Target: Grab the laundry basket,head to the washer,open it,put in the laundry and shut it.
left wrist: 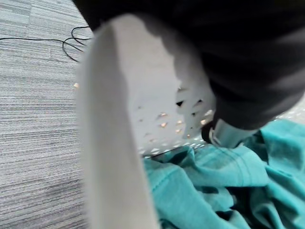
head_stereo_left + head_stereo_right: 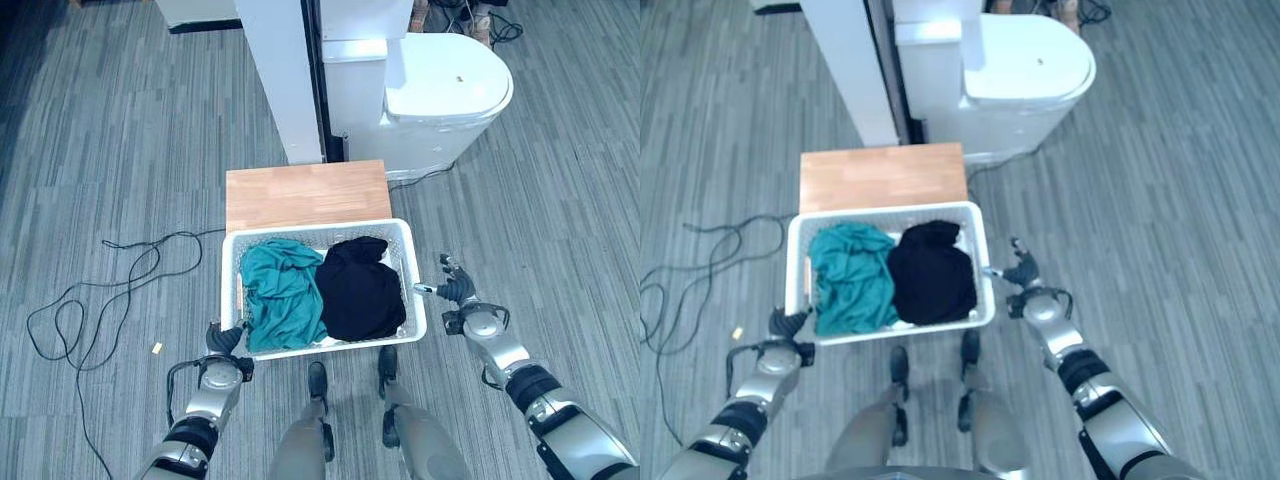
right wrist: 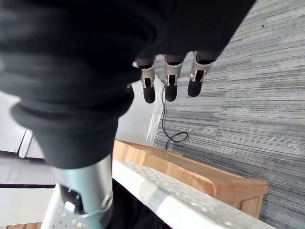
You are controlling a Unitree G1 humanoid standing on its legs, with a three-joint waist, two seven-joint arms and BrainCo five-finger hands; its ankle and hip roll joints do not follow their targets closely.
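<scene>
A white laundry basket (image 2: 325, 226) rests on the near end of a low wooden platform (image 2: 305, 193). Inside lie a teal cloth (image 2: 280, 290) on the left and a black cloth (image 2: 358, 290) on the right. My left hand (image 2: 222, 345) is pressed against the basket's near left corner, and its fingers are hidden there. The left wrist view looks along the basket rim (image 1: 114, 143) at the teal cloth (image 1: 214, 191). My right hand (image 2: 458, 291) hovers open just off the basket's right side, its fingers (image 3: 166, 90) straight, with a small gap to the rim (image 3: 167, 195).
A white appliance with a rounded lid (image 2: 440, 80) stands just beyond the platform, next to a white upright panel (image 2: 280, 80). Grey plank floor lies all around. A small pale scrap (image 2: 156, 347) lies on the floor left of the basket.
</scene>
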